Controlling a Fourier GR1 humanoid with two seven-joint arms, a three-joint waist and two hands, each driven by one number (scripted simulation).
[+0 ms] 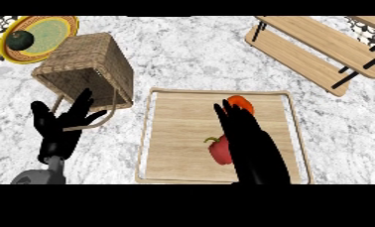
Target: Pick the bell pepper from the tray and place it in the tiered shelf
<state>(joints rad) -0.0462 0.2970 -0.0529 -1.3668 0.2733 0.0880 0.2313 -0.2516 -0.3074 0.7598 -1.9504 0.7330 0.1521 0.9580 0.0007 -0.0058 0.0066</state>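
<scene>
Right robot hand [249, 141] open over tray [176, 171] – bell pepper [219, 152], orange fruit [242, 103] inside, left robot hand [62, 124] open

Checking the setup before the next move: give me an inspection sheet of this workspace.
Surface: marble counter.
Job's things: red bell pepper on the wooden tray, partly hidden by the right hand; tiered shelf far right, nothing seen on it.
Clutter: orange-red item on the tray; wicker basket tipped over; yellow plate bearing a dark green item.
Hands: right hand open above the tray; left hand open, resting at left.
Cables: nothing seen.
Surroundings: black-and-white patterned floor past the counter at the top corners.
</scene>
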